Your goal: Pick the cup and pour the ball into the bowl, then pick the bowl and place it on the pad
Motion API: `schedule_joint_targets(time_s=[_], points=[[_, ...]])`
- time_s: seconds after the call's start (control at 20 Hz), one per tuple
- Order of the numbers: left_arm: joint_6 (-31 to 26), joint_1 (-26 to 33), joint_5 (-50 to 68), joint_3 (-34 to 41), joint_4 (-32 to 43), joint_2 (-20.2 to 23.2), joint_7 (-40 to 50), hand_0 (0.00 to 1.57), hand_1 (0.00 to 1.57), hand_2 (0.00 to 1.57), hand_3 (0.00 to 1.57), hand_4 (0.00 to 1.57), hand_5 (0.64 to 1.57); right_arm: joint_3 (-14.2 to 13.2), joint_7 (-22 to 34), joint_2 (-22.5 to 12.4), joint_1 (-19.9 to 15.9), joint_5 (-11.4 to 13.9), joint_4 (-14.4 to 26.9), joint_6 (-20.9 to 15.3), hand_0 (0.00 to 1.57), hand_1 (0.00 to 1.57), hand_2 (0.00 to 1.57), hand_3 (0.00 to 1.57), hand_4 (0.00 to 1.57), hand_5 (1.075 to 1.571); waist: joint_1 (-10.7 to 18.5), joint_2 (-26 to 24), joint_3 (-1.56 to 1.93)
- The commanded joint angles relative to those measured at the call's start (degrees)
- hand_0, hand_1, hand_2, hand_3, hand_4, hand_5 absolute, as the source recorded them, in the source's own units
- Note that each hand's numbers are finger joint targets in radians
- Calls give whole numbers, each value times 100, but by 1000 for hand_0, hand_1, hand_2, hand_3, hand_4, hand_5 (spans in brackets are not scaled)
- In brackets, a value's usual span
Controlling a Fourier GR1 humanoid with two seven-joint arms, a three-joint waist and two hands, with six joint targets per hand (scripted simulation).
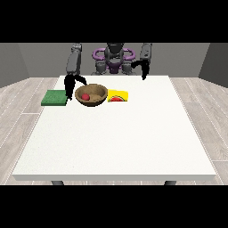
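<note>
A brown wooden bowl (pixel 91 95) stands on the white table (pixel 116 138) near its far edge, with a red ball (pixel 85 96) inside it. Just right of the bowl a yellow cup (pixel 119 96) lies on its side. A flat green pad (pixel 54 97) lies left of the bowl. The hand at the view's left (pixel 69 87) hangs open between pad and bowl, close to the bowl's left rim, with its thumb spread towards the bowl. The hand at the view's right (pixel 143 71) is raised over the table's far edge, open and holding nothing.
The robot's torso (pixel 114 60) stands behind the table's far edge. The bowl, cup and pad all lie along the far edge of the table. Wooden floor surrounds the table on every side.
</note>
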Motion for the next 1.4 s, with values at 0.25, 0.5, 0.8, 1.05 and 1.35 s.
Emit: schedule_joint_targets(time_s=[0.25, 0.5, 0.8, 1.05, 1.35], points=[[-158, -243, -109, 268, -485, 61, 232, 0, 0, 0, 0, 957, 1430, -82, -1087, -231, -268, 69, 1413, 421, 0, 0, 0, 0, 348, 1571, -93, 352, 3], [-191, 429, -325, -111, -867, -50, 357, 0, 0, 0, 0, 961, 1424, -37, -1289, 84, -349, 120, 1934, 53, 0, 0, 0, 0, 360, 1571, 69, 56, 2], [-394, 344, -213, 180, -843, 118, 194, 0, 0, 0, 0, 946, 1424, -178, -1447, 167, -504, -149, 2088, 271, 0, 0, 0, 0, 498, 1560, 9, 216, 1], [-361, 52, -349, -9, -1316, 75, 487, 0, 0, 0, 0, 952, 1421, -661, -1097, 91, -387, -501, 2381, -189, 1567, 1567, 1571, 1007, 839, 1457, 221, 693, 8], [-600, 329, -140, 93, -1200, 213, 456, 0, 0, 0, 0, 1012, 1382, -657, -617, -132, -386, -544, 2183, -463, 1571, 1571, 1571, 1571, 936, 1488, 263, 315, -5]])
